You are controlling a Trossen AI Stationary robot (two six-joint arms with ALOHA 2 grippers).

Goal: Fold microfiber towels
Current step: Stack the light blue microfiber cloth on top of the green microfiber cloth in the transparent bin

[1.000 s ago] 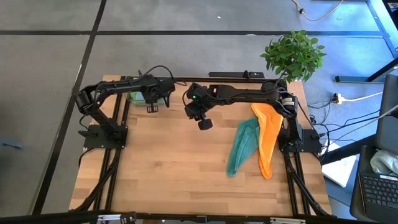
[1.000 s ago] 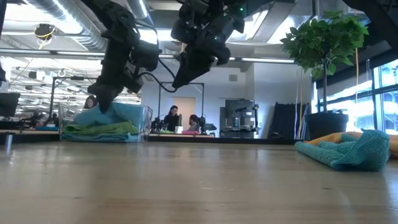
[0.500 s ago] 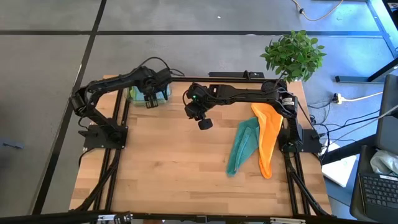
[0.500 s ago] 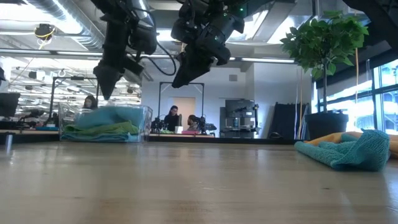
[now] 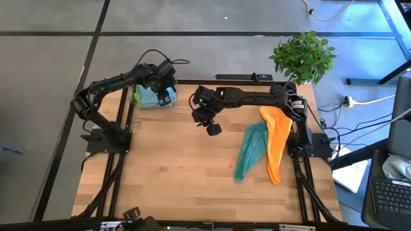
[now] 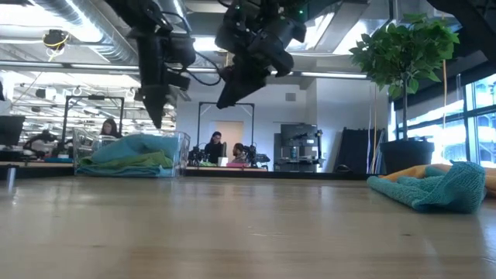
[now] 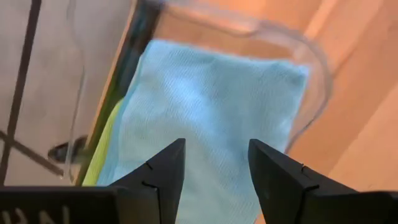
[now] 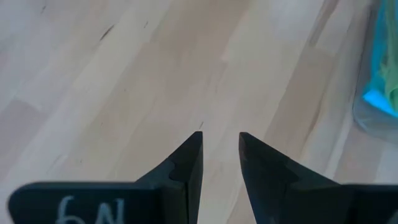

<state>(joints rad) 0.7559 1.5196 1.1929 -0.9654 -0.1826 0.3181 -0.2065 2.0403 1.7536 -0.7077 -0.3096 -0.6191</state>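
**Left hand over towel bin**

Left hand [image 7: 214,163] released, empty, above clear plastic bin [image 5: 152,97] holding light blue microfiber towel [image 7: 211,106] over lime green one [image 7: 102,149]. Right hand [image 8: 221,149] slightly parted, mid-counter [image 5: 180,167]. Teal towel [image 5: 251,151] touches orange towel [image 5: 276,138], right side.

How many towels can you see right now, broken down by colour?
Light blue towel, in the clear bin: 1
Lime green towel, under it in the bin: 1
Teal towel, loose on the table: 1
Orange towel, beside the teal one: 1
Total: 4
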